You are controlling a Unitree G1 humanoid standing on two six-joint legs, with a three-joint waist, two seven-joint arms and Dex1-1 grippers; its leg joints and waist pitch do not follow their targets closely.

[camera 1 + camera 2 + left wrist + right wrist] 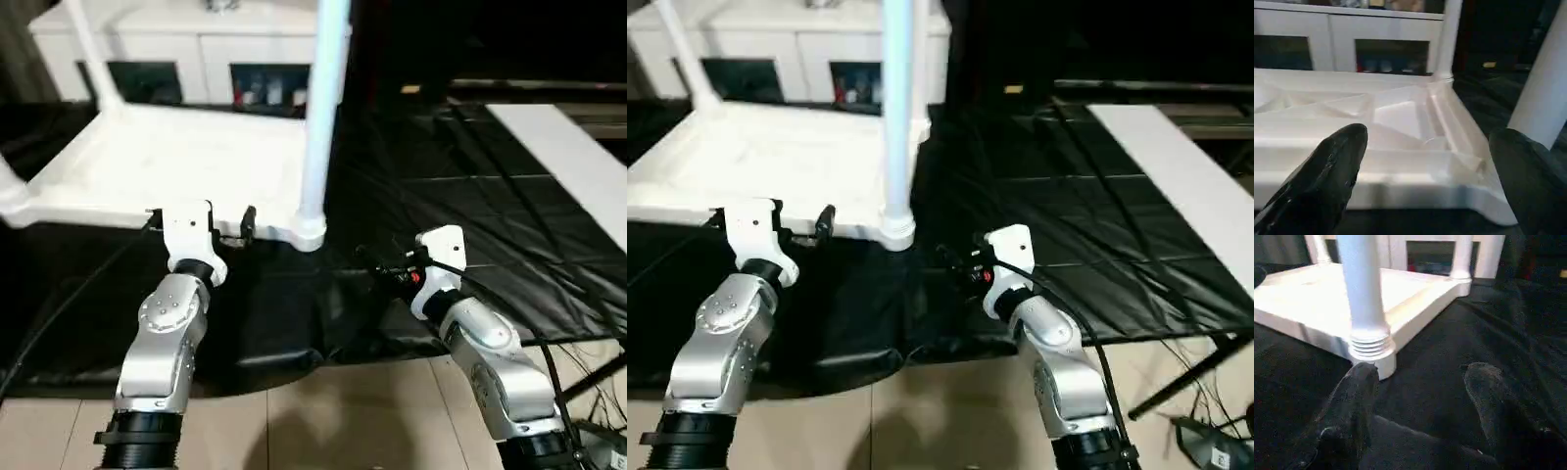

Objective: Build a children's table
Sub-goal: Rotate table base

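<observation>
Tabletop [167, 166], inverted; legs [321, 117] socketed. Left gripper [201, 227] and right gripper [1420, 396] spread, empty. Next: grasp leg at 11 o'clock, check seating.

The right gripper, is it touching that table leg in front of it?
Apart. The right wrist view shows black cloth between the right gripper and the leg; its open fingers hold nothing.

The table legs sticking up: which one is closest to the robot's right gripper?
The leg standing in the tabletop's near corner, just ahead of the right gripper. The other legs stand at the corners farther away.
</observation>
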